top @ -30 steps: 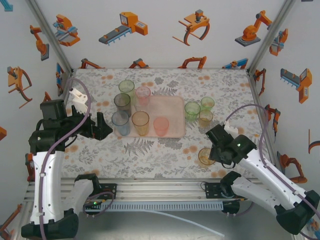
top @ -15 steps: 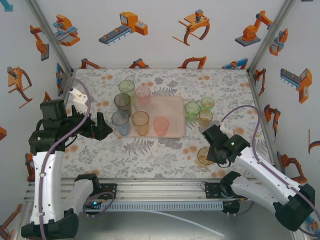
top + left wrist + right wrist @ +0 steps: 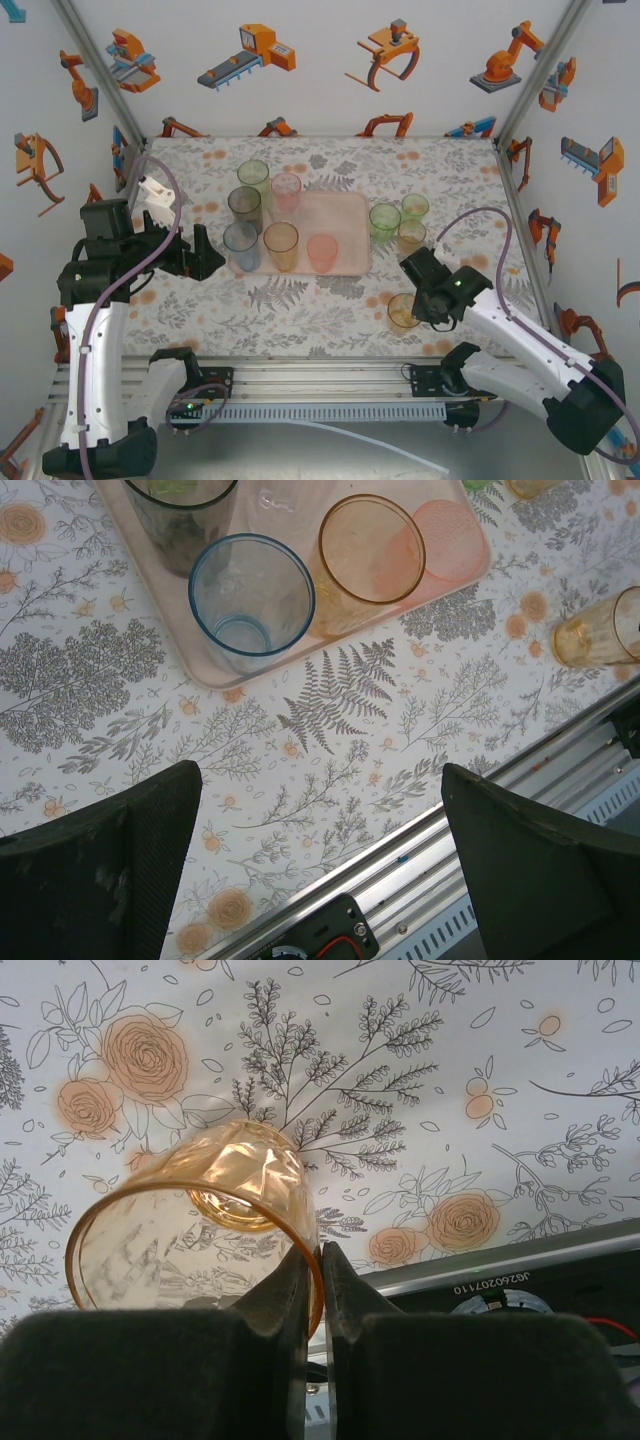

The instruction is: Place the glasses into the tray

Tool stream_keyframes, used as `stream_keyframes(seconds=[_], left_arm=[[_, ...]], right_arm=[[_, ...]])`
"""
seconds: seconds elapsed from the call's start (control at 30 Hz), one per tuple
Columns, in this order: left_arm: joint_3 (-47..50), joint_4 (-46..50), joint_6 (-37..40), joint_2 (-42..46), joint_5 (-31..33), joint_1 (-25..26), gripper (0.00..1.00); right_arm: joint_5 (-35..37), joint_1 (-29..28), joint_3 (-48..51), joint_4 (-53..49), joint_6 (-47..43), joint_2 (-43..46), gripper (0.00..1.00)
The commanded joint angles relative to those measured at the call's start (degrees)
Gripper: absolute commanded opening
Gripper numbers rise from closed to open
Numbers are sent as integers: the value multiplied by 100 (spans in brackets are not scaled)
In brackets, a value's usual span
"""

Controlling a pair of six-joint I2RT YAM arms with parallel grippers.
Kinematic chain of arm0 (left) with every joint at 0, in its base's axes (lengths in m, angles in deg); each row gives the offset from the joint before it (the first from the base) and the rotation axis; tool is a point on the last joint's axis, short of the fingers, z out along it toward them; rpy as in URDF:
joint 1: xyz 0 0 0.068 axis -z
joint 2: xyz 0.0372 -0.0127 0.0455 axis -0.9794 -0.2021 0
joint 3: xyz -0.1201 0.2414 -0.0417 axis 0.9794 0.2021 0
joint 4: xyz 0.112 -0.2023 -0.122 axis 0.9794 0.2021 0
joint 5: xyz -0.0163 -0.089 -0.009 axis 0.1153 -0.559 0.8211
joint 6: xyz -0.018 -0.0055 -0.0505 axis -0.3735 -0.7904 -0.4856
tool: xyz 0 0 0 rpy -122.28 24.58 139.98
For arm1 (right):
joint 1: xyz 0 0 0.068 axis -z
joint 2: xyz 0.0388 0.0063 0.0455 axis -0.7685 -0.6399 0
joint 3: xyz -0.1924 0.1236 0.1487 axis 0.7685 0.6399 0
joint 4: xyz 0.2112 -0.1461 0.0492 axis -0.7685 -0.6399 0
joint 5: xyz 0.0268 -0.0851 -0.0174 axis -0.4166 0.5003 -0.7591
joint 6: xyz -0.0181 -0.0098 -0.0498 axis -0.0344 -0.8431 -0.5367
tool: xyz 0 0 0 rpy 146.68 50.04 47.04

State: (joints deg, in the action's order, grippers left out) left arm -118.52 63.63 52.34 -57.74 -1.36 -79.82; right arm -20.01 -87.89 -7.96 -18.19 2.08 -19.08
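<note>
The pale pink tray (image 3: 348,215) lies mid-table and holds a grey glass (image 3: 245,205), a blue glass (image 3: 241,243), an orange glass (image 3: 281,243) and a pink glass (image 3: 322,250). An amber glass (image 3: 403,312) stands near the front right. My right gripper (image 3: 421,304) is shut on its rim: in the right wrist view one finger is inside the amber glass (image 3: 190,1230) and one outside, at the gripper (image 3: 320,1260). My left gripper (image 3: 207,256) hangs open left of the tray, nothing between its fingers (image 3: 320,850). From the left wrist the blue glass (image 3: 250,595) sits at the tray's corner (image 3: 200,665).
Two green glasses (image 3: 384,220) (image 3: 415,207) and a small amber one (image 3: 411,236) stand just right of the tray. A green glass (image 3: 253,175) and a pale pink one (image 3: 286,188) stand at its back left. The aluminium rail (image 3: 320,375) runs along the front edge.
My right gripper's jaws have closed onto the amber glass's rim, and gripper and glass have shifted slightly left. The left arm has not moved.
</note>
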Motion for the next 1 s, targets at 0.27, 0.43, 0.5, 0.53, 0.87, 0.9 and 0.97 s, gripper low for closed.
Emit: stream_keyframes(seconds=[0.27, 0.43, 0.5, 0.53, 0.87, 0.9, 0.97], left_arm=[[-41, -7, -9, 88, -52, 33, 97], [-43, -7, -4, 92, -33, 29, 97], [-40, -10, -10, 92, 0, 33, 97], [-51, -10, -10, 90, 18, 32, 97], [-39, -29, -19, 83, 45, 33, 97], [-54, -32, -17, 74, 45, 33, 97], [-58, -31, -16, 61, 54, 30, 97]], right_arm=[[108, 16, -135, 43, -129, -28, 0], [138, 22, -251, 5, -177, 53, 0], [164, 23, -313, -18, -213, 80, 0], [183, 23, -353, -30, -239, 73, 0], [250, 24, -860, -149, -473, -19, 0], [253, 23, -938, -168, -507, -40, 0], [242, 24, -1145, -205, -598, -115, 0]])
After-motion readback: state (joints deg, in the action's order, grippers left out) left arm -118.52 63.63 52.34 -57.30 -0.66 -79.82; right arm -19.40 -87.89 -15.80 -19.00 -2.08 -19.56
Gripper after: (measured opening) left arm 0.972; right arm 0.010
